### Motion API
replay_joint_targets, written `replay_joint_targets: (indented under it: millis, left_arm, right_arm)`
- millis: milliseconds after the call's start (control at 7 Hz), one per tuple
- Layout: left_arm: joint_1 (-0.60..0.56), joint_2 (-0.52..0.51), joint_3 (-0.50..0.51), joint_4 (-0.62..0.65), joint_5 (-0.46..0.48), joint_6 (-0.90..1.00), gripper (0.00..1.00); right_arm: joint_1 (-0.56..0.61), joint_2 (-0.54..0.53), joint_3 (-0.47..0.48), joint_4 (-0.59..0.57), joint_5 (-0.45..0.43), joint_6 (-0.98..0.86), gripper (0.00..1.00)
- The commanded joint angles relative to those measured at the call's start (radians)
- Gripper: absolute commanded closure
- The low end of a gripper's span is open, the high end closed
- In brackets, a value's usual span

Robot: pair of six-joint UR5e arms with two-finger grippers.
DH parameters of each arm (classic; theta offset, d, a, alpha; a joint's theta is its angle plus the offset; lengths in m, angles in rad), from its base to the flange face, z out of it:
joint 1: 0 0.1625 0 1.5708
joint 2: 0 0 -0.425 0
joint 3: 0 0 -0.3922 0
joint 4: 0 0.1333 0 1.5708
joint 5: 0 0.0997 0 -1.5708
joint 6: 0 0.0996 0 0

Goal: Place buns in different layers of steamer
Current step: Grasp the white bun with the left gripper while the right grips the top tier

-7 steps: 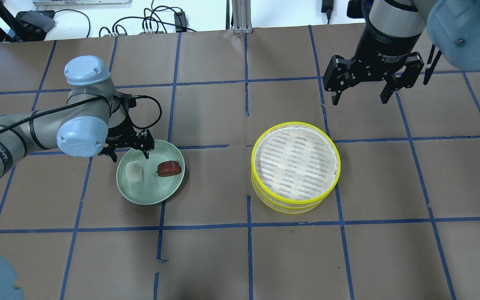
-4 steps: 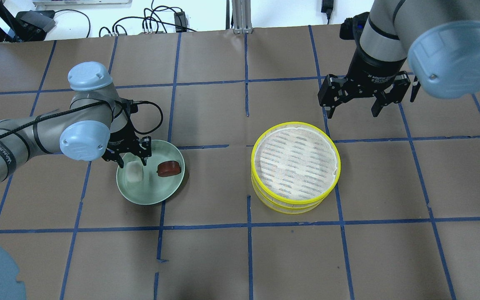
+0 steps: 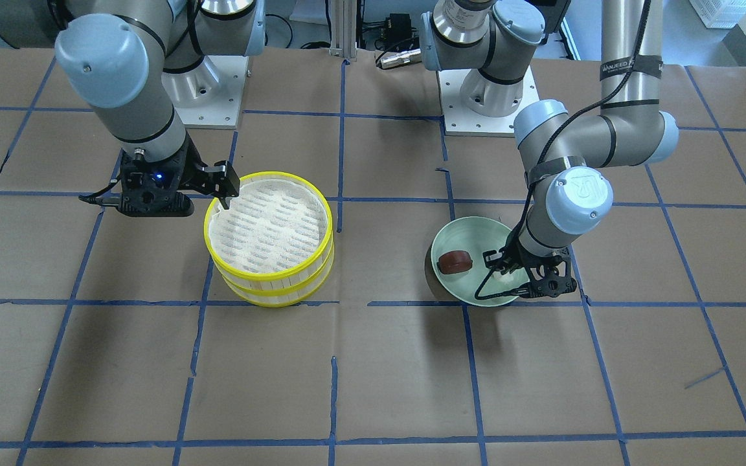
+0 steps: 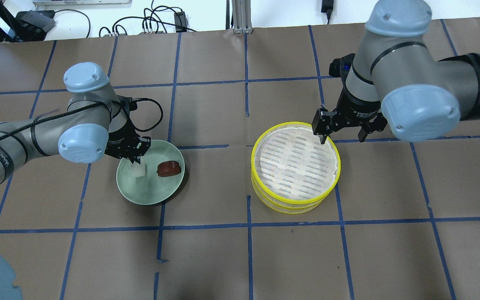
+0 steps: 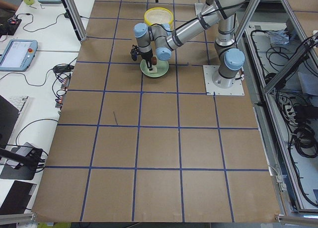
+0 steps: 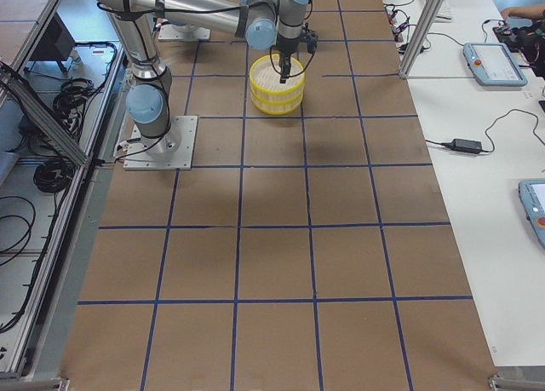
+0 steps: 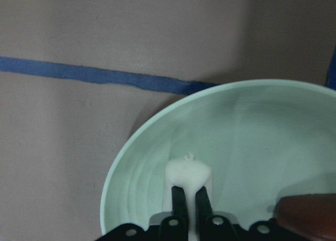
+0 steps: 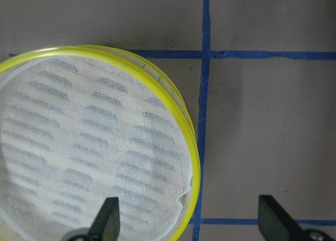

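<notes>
Two steamer layers are stacked: the top tray point(image 4: 253, 158) sits on the lower one point(image 4: 290, 207), and both are empty. A white bun point(image 4: 139, 171) and a reddish-brown bun point(image 4: 168, 168) lie on the pale green plate point(image 4: 148, 192). My left gripper point(image 4: 135, 161) is down in the plate and shut on the white bun point(image 7: 188, 170), its fingers pinched close together. The brown bun point(image 7: 307, 215) lies beside it, untouched. My right gripper point(image 4: 342, 133) is open and straddles the top tray's far right rim point(image 8: 190, 146), one finger over the cloth, one outside.
The brown paper table has a blue tape grid. Cables and equipment lie beyond the far edge point(image 4: 152, 21). The left arm's cable point(image 4: 152, 109) loops next to the plate. The plate and the steamer stand about a grid square apart.
My left gripper has dropped into the plate and closed on the white bun. My right gripper has come down and toward me, from beyond the steamer to its far right rim, still open.
</notes>
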Motion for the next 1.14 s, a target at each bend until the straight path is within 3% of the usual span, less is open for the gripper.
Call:
replay_joint_targets:
  millis: [0, 286, 429, 571, 1000]
  left_arm:
    - [-0.019, 0.088, 0.042, -0.055, -0.032, -0.026, 1.0]
    - [-0.054, 0.17, 0.127, -0.209, -0.104, -0.031, 1.0]
    - [-0.083, 0.187, 0.187, -0.298, -0.103, -0.07, 1.0]
    - [-0.113, 0.187, 0.215, -0.317, -0.104, -0.115, 1.0]
    - [-0.137, 0.182, 0.211, -0.316, -0.106, -0.149, 1.0]
  right_arm:
    - [0.0, 0.021, 0.13, -0.212, -0.001, 0.0, 0.18]
    - [-0.01, 0.043, 0.139, -0.219, 0.0, -0.004, 0.41]
    - [-0.012, 0.043, 0.139, -0.217, 0.0, -0.002, 0.62]
    - [-0.015, 0.044, 0.139, -0.217, -0.001, -0.017, 0.93]
    - [-0.032, 0.027, 0.138, -0.212, -0.007, -0.047, 0.95]
